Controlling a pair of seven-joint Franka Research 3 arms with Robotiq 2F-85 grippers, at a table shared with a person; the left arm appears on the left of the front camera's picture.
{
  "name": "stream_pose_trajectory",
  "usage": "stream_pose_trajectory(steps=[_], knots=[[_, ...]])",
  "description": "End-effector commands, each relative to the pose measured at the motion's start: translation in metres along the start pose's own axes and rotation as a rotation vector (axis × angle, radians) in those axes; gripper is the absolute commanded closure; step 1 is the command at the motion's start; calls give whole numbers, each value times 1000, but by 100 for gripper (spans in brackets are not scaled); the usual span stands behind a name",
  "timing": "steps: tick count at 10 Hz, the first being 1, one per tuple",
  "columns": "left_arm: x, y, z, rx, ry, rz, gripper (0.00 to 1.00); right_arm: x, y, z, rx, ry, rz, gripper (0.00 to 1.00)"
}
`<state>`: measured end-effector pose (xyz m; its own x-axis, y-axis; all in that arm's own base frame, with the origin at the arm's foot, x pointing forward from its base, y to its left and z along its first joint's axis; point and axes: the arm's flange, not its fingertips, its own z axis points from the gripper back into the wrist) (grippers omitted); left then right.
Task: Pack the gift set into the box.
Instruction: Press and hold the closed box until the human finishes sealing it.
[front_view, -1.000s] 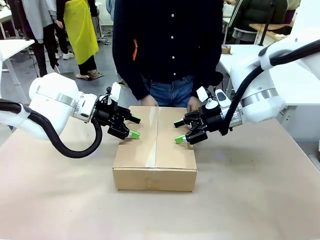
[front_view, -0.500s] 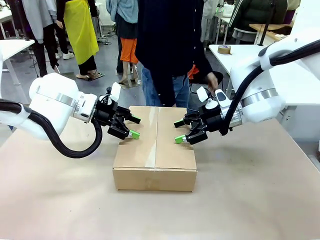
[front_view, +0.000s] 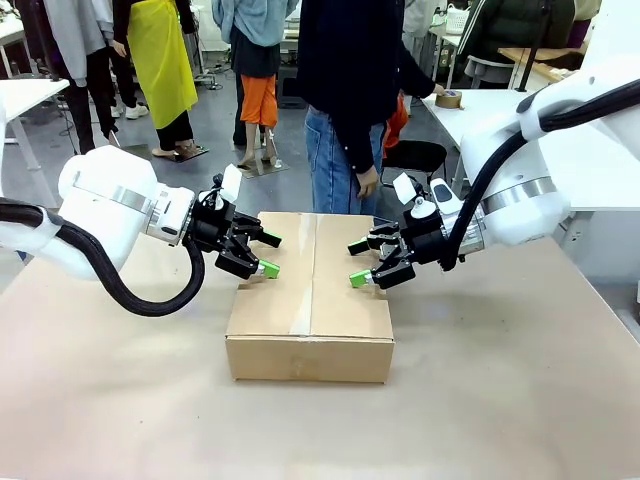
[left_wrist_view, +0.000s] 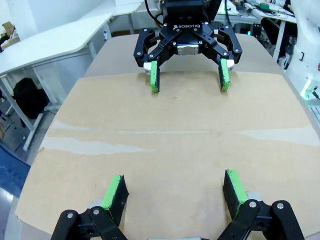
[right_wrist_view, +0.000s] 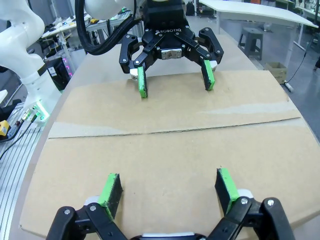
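Observation:
The box stands closed in the middle of the table, its top flaps down and meeting at a centre seam. My left gripper is open over the box's left top edge, with nothing between its fingers. Over the right top edge my right gripper is open and empty as well. The left wrist view looks across the box top past its own gripper to the right gripper. The right wrist view has the box top, its own gripper and the left gripper facing it. The gift set is hidden.
A person stands just beyond the far edge, turned sideways, one hand hanging near the box's far side. The brown table has free room in front of and beside the box. A white table with a tape roll stands at the back right.
The person's hands have left the box's far edge, and the person has turned away to the right. Both arms have hardly moved.

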<state>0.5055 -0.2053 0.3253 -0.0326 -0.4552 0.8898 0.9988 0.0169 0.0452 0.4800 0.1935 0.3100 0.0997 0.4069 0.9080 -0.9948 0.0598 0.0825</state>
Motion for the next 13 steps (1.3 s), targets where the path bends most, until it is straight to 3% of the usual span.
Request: stream_pose_trajectory(steps=[1,13], knots=[[-2,-1,-1,-4,1,-3,0,-2,1,0,-2,5,-3,0],[-2,-1,-1,-4,1,-3,0,-2,1,0,-2,5,-3,0]])
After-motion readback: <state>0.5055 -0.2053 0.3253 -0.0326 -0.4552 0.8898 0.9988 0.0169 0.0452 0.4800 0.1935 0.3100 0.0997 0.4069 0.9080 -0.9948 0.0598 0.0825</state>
